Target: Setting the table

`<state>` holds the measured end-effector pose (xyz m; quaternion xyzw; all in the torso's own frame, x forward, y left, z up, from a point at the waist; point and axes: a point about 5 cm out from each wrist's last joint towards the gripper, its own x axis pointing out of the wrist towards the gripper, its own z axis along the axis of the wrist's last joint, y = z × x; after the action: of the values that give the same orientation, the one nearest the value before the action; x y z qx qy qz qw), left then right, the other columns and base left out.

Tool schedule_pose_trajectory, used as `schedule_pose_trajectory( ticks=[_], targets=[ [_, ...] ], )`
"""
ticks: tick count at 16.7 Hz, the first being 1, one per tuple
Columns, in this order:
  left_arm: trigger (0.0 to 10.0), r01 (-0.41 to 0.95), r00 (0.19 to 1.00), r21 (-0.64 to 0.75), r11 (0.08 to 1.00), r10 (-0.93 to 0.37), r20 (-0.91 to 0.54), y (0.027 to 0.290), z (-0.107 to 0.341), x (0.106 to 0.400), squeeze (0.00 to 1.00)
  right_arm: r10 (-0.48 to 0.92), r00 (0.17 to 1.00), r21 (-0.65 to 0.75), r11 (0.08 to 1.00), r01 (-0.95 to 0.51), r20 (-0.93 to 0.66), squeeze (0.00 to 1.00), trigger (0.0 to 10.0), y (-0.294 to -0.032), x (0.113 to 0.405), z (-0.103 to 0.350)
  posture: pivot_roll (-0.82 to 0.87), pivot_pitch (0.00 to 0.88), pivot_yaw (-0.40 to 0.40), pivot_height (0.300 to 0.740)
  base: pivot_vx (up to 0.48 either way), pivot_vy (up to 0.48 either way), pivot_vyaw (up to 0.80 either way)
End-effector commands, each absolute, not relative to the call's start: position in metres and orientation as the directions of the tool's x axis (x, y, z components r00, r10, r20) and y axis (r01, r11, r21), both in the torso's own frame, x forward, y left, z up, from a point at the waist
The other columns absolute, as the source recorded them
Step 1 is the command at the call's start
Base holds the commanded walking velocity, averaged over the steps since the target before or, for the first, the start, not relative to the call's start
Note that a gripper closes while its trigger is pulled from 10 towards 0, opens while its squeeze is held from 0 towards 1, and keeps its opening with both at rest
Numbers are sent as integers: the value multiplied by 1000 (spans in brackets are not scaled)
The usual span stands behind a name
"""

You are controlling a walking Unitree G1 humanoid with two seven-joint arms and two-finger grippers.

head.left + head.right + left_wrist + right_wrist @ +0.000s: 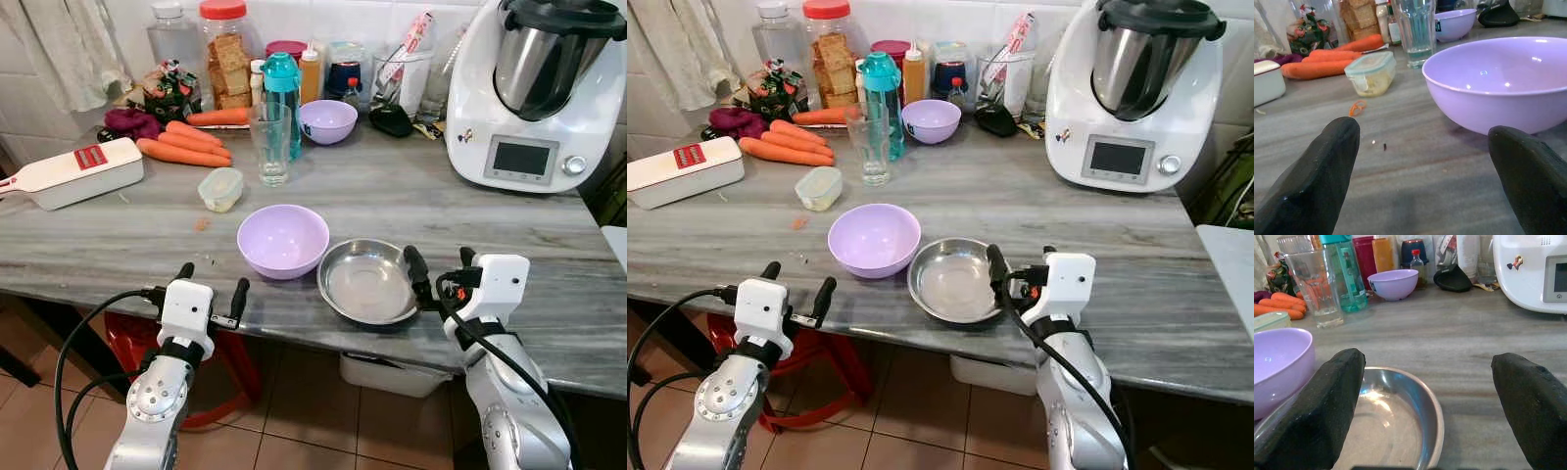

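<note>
Grey counter (549, 294): with both grippers open, left (210, 293) before the purple bowl (283, 239), right (439, 270) at the steel dish (367, 282) beside it, you should pinch that light, slippery dish by its thin rim.

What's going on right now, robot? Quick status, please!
Left gripper open, short of purple bowl. Right gripper open at steel bowl's rim. Both bowls empty, side by side. Nothing blocking.

Head views downward; wrist views countertop-level.
</note>
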<state>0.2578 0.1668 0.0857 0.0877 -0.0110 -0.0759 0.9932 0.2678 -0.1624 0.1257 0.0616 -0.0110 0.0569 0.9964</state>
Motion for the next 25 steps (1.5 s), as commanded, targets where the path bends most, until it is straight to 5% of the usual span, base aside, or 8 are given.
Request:
schedule_pose_trajectory(
  ticks=[1, 25],
  targets=[
    [10000, 152, 988, 187, 970, -153, -10, 166, 83, 258, 0, 104, 994, 121, 987, -108, 37, 0, 10000, -162, 270, 128, 35, 0, 12, 740, -240, 0, 0],
    [10000, 166, 986, 198, 966, -167, -13, 167, 83, 257, 0, 115, 993, 133, 984, -118, 30, 0, 10000, -155, 273, 124, 44, 0, 18, 740, -290, 0, 0]
  ],
)
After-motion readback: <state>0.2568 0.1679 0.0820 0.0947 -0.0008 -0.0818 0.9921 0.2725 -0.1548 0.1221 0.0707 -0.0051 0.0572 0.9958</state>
